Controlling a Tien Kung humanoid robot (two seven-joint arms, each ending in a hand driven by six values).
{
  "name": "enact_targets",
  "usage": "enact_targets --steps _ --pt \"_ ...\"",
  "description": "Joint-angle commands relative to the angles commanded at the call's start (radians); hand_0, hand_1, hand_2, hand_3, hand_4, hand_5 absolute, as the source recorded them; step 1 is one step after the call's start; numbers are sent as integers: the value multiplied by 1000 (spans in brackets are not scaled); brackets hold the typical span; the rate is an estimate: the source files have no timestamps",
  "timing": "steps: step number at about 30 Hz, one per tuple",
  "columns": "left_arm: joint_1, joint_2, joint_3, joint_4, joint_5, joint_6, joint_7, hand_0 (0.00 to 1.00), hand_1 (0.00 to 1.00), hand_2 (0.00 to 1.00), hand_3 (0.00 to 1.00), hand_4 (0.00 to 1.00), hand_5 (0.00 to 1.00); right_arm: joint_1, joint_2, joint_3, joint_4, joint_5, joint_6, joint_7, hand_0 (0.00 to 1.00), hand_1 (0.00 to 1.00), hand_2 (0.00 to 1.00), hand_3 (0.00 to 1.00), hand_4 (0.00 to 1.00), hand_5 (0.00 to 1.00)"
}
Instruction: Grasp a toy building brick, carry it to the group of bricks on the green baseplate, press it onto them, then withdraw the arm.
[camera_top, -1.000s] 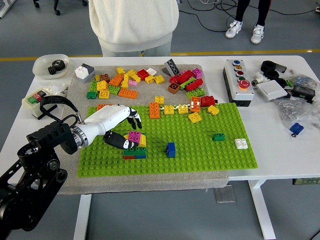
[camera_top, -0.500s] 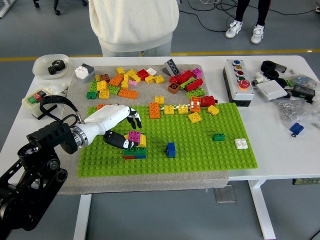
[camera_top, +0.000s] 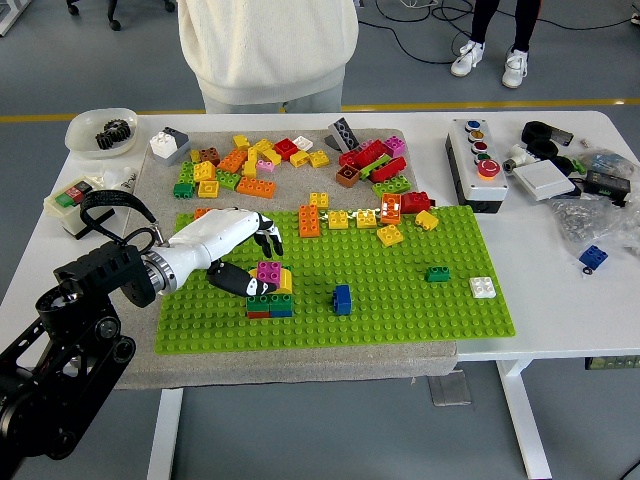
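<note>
Studded magenta brick (camera_top: 269, 271) atop blocky stack on knobbly green baseplate (camera_top: 400, 300), glossy white robot hand (camera_top: 222, 240) loosely open beside it

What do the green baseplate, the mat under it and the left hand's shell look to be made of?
Green baseplate: rigid moulded plastic, judging by its even stud grid and slight sheen. Mat: woven fabric or felt, probably; grey, matte, soft edge. Left hand: back shell looks like smooth glossy white plastic, with black fingertips whose material is unclear.

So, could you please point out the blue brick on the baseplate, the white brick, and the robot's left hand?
blue brick (camera_top: 342, 299), head view, its top face.
white brick (camera_top: 483, 287), head view, its studded top.
left hand (camera_top: 228, 240), head view, back of the hand.
</note>
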Motion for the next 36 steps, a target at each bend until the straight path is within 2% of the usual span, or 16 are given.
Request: enact_targets --steps 28,36 --pt "-7 2 -1 6 0 0 -1 860 629 520 530 895 181 0 0 3 0 0 0 0 751 651 722 634 896 466" --pt "-5 8 -3 -14 0 -10 0 860 628 520 530 893 180 0 0 7 0 0 -1 0 751 651 722 634 896 466"
